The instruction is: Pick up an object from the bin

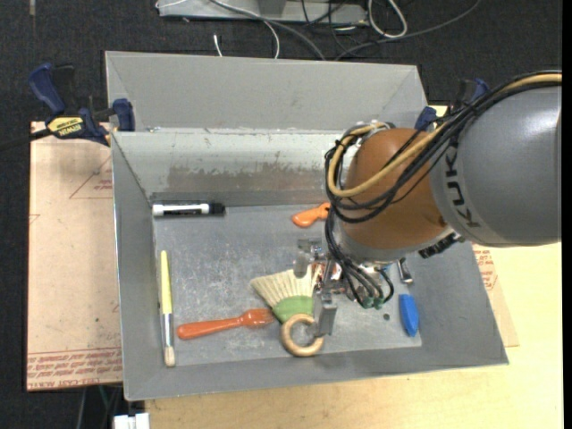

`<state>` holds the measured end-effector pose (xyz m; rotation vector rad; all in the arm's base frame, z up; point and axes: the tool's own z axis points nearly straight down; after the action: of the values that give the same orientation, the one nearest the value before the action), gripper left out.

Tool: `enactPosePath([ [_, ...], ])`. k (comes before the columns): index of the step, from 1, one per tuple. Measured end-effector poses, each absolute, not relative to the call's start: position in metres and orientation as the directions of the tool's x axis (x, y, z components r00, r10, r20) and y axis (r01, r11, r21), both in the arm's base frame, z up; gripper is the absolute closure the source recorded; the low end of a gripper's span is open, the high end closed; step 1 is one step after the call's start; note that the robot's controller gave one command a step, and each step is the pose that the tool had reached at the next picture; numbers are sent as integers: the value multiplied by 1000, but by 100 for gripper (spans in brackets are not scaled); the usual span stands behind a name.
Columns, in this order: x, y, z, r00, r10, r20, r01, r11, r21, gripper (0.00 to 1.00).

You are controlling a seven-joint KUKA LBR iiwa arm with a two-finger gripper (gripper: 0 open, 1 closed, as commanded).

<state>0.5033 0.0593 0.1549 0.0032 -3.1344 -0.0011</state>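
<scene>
Bin [134,239] holds marker [188,209], orange spoon [223,325], brush [279,286], tan ring [301,339].

A robotics lab: KUKA arm [509,168], metal bin [268,96], floor cables [386,9].

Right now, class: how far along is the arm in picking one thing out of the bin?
Done: the gripper is down in the bin, right over the cream-bristled brush with a green body near the front wall. In hand: nothing visibly lifted; the brush lies on the floor. Left: gripping and raising it. The black marker and blue piece lie apart.
</scene>
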Motion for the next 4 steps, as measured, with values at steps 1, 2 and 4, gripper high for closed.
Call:
enactPosePath([
  [1, 505, 59, 158, -1000, 0, 0, 0, 1000, 1, 0],
  [2, 513, -19, 89, -993, 120, -3, 120, 993, 3, 0],
  [4, 542, 12, 107, -990, 144, -6, 144, 990, 1, 0],
])
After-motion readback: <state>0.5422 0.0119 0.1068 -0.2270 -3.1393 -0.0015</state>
